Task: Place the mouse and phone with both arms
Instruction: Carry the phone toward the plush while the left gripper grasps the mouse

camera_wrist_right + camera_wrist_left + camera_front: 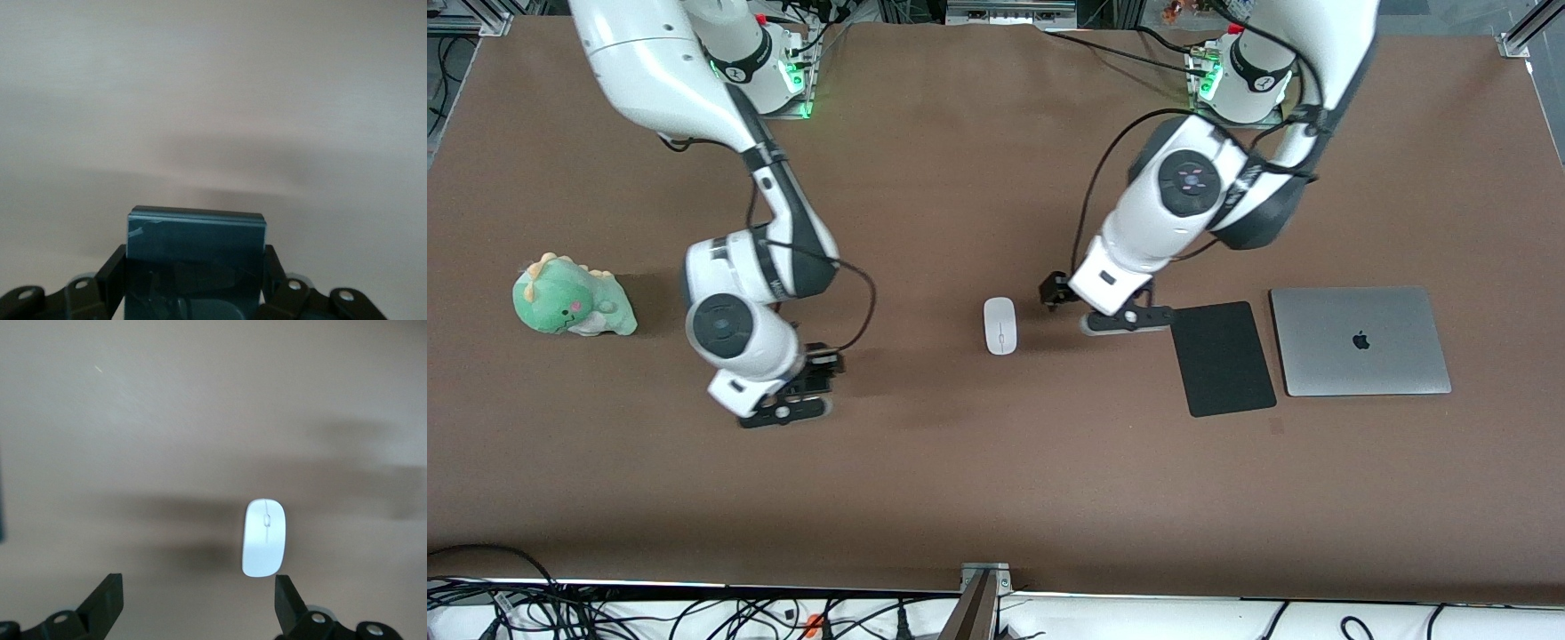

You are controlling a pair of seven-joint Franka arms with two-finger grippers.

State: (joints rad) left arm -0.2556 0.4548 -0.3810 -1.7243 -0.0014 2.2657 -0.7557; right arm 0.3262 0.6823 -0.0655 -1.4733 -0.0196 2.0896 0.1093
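Note:
The white mouse (1000, 325) lies on the brown table near its middle. It also shows in the left wrist view (265, 537), just ahead of one fingertip. My left gripper (1116, 320) is open and empty, high over the table between the mouse and the black mouse pad (1223, 357); its fingers (107, 600) stand wide apart. My right gripper (787, 409) is shut on the phone (195, 257), a dark glossy slab held between both fingers over bare table toward the right arm's end. In the front view the phone is partly hidden under the hand.
A closed grey laptop (1360, 340) lies beside the mouse pad toward the left arm's end. A green plush dinosaur (572, 298) sits toward the right arm's end of the table.

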